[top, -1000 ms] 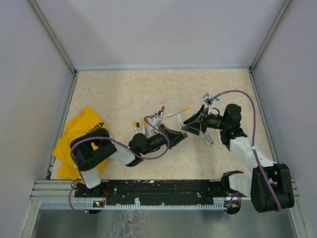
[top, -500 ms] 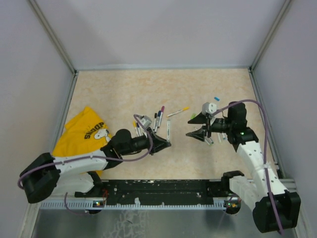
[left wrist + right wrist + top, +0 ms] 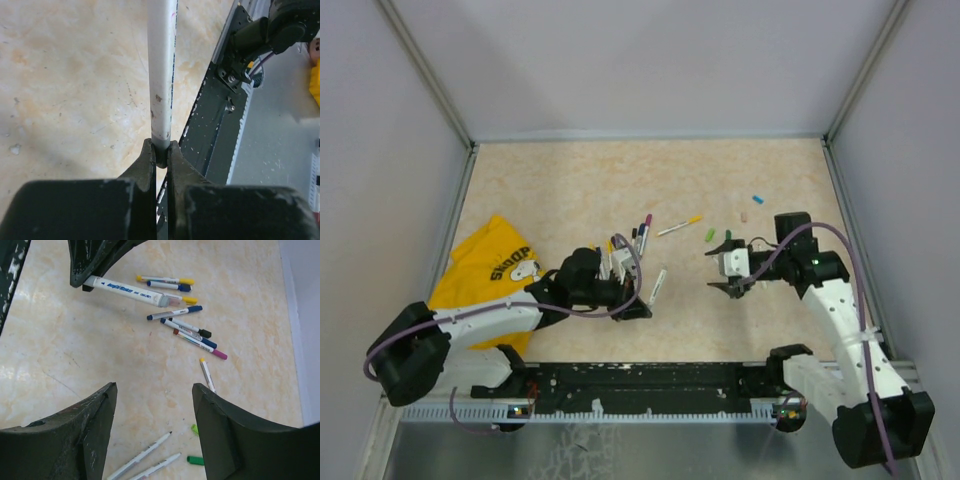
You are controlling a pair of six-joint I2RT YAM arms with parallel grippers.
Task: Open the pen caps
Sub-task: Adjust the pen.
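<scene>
My left gripper (image 3: 638, 303) is shut on the grey end of a white pen (image 3: 161, 75), which sticks out ahead of the fingers above the table. The same pen (image 3: 132, 291) shows in the right wrist view. My right gripper (image 3: 716, 271) hovers to the right of it, open, with nothing between its fingers (image 3: 102, 412). Two green pen caps (image 3: 710, 235) lie just beyond it, near two uncapped pens (image 3: 145, 457). A blue cap (image 3: 757, 198) lies farther back. Several capped pens (image 3: 638, 235) lie in a cluster mid-table.
A yellow cloth (image 3: 485, 275) lies at the left edge. A yellow-ended pen (image 3: 678, 226) lies apart from the cluster. The black rail (image 3: 650, 380) runs along the near edge, close below the left gripper. Grey walls enclose the table on three sides.
The two grippers have drawn apart from their meeting point mid-table. The left one pulled back toward the near edge with the pen. The right one opened wider and moved right.
</scene>
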